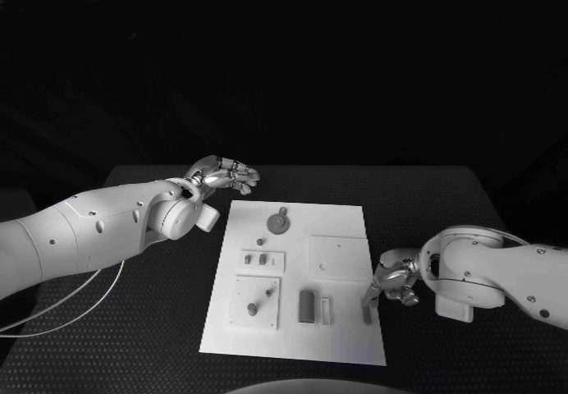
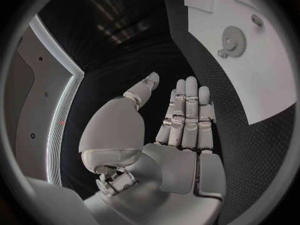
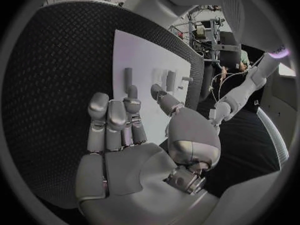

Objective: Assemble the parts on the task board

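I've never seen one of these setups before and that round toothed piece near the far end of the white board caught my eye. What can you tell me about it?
It is a gear, a flat grey disc with fine teeth round its rim and a hole or hub at its centre, lying flat on the task board near its far edge. A small round piece sits right beside it. In the left wrist view the gear looks matte, possibly plastic. Nothing holds it: the left hand is off the board, empty, and the right hand is at the board's other side.
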{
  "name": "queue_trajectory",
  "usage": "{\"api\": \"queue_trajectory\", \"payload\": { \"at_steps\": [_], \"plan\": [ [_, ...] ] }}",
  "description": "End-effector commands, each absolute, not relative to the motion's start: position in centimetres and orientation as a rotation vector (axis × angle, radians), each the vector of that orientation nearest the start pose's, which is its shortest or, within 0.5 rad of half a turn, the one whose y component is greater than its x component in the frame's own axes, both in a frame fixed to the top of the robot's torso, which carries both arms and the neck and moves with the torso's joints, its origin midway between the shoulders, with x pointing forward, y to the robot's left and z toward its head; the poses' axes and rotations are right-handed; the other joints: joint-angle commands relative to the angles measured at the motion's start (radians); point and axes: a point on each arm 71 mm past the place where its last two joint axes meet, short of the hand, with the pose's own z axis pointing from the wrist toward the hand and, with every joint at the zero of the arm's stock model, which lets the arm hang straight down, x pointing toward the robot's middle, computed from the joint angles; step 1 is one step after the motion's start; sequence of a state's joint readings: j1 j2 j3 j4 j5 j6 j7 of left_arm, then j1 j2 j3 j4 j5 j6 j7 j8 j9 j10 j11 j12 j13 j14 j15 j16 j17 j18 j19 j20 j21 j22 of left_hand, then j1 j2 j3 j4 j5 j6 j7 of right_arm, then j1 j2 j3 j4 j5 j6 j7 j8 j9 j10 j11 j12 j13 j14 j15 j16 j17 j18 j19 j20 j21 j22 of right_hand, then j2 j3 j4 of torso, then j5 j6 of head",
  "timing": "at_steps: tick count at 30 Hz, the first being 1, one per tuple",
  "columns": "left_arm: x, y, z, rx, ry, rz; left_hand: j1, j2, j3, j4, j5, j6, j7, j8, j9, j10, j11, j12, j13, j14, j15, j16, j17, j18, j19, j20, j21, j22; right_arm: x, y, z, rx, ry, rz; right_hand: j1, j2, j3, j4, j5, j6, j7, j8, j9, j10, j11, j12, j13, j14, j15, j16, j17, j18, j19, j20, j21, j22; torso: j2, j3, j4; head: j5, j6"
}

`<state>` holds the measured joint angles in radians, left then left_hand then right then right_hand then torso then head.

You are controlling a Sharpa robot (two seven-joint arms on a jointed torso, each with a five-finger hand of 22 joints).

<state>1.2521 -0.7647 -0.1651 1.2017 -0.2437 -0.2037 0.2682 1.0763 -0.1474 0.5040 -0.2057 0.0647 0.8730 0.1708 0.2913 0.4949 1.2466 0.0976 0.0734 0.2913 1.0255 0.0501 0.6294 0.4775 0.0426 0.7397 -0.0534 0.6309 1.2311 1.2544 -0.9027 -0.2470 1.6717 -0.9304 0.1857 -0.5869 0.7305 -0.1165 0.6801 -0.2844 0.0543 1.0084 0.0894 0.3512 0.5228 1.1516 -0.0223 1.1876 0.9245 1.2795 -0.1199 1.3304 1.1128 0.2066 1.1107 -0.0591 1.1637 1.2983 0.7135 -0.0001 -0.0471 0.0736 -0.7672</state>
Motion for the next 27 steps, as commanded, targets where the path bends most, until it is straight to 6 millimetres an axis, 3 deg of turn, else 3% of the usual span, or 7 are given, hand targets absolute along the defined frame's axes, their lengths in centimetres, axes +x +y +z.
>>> {"api": "queue_trajectory", "payload": {
  "at_steps": [1,6,12,27],
  "plan": [
    [53.3,26.2,-21.6,-0.907,1.637,-1.225,0.0,-0.005,0.001,0.007,-0.004,-0.006,-0.001,0.005,-0.001,-0.008,-0.001,0.0,0.001,0.005,0.0,-0.005,0.002,-0.003,0.001,0.004,-0.004,0.001,40.3,-21.4,-28.0,0.069,2.611,0.308,-0.013,-0.008,-0.008,0.001,-0.005,0.011,-0.002,0.003,-0.001,0.008,0.0,-0.006,0.001,0.012,-0.002,0.008,0.005,0.055,-0.004,0.004,0.004,0.001,-0.001,-0.0014,-0.0005,-0.006,-0.005],
    [53.3,26.4,-21.7,-0.908,1.637,-1.221,-0.001,-0.005,0.001,0.008,-0.004,-0.006,-0.001,0.005,-0.001,-0.008,-0.001,0.0,0.001,0.005,0.0,-0.006,0.002,-0.003,0.001,0.005,-0.004,0.001,39.7,-21.6,-29.1,0.027,2.586,0.267,-0.022,-0.012,-0.01,0.005,-0.006,0.013,-0.003,0.002,-0.002,0.01,-0.002,-0.007,0.002,0.013,-0.002,0.008,0.007,0.055,-0.003,0.004,0.003,0.0,0.001,0.0007,0.0,-0.004,-0.008],
    [53.2,26.4,-21.7,-0.908,1.638,-1.222,-0.002,-0.005,0.0,0.008,-0.004,-0.006,-0.001,0.005,-0.001,-0.008,-0.001,0.0,0.001,0.005,0.0,-0.006,0.003,-0.003,0.001,0.005,-0.005,0.001,40.1,-21.5,-29.1,-0.019,2.529,0.23,-0.042,-0.02,-0.012,0.016,-0.006,0.017,-0.004,0.002,-0.003,0.014,-0.003,-0.009,0.002,0.017,-0.004,0.008,0.012,0.055,-0.001,0.004,0.004,-0.002,0.0,-0.0009,0.0001,-0.005,-0.01],
    [53.2,26.6,-21.7,-0.91,1.638,-1.219,-0.004,-0.005,0.0,0.01,-0.004,-0.006,-0.001,0.005,-0.002,-0.008,0.0,0.0,0.001,0.005,0.0,-0.007,0.004,-0.003,0.001,0.005,-0.005,0.002,40.3,-20.6,-29.3,-0.042,2.495,0.231,-0.119,-0.041,-0.029,0.055,-0.006,0.019,-0.006,-0.003,-0.005,0.017,-0.005,-0.016,0.004,0.021,-0.006,0.002,0.016,0.055,0.001,0.002,0.002,-0.007,0.0,-0.0001,-0.0002,0.001,-0.016]
  ]
}}
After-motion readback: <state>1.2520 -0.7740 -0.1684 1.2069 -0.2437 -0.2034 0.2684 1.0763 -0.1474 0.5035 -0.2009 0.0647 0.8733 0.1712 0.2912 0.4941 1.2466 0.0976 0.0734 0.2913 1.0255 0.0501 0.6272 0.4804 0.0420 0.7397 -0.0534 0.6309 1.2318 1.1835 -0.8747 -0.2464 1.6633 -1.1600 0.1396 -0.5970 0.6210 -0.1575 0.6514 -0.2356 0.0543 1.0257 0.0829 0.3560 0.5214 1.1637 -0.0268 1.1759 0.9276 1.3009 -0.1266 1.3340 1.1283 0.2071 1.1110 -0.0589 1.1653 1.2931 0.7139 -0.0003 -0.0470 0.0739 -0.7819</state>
